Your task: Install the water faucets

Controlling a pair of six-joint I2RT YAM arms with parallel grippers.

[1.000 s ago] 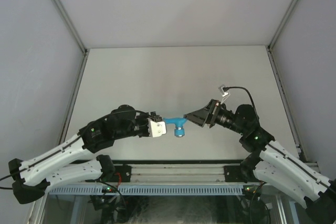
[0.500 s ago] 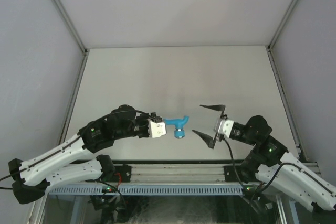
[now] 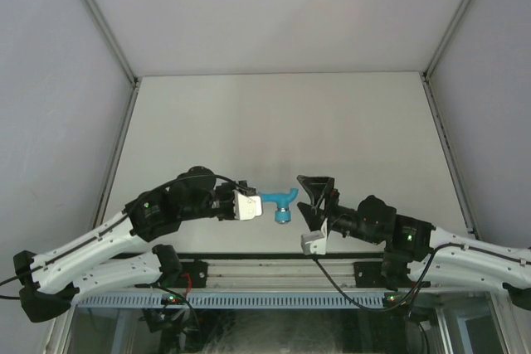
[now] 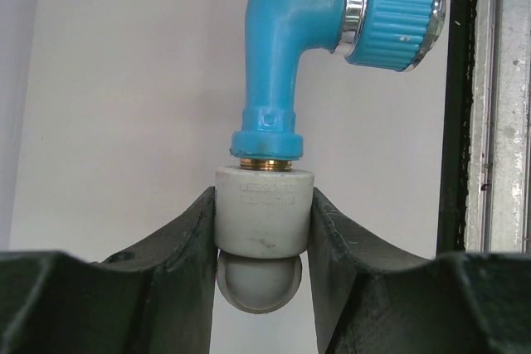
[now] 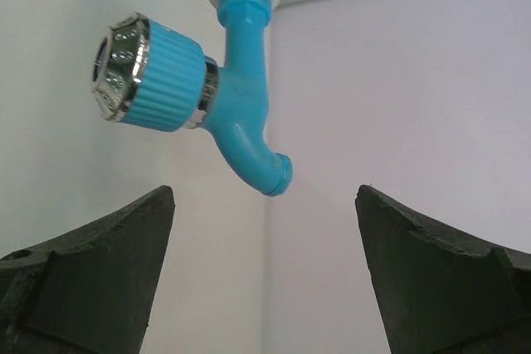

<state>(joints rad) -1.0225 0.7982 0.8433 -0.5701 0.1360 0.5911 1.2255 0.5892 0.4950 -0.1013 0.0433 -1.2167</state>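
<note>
Left gripper [image 3: 241,203] clamped on white-grey fitting [image 4: 264,211]. Blue faucet [image 3: 279,200] sticks out of fitting's far end. Right gripper [image 3: 305,201] spread wide, empty, just beside faucet, not touching.

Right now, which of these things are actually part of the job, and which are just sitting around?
Part of the job:
- blue faucet, seated in the white-grey fitting
- left gripper, shut on that fitting
- right gripper, open beside the faucet

Just there:
- table
- metal rail at its near edge
</note>
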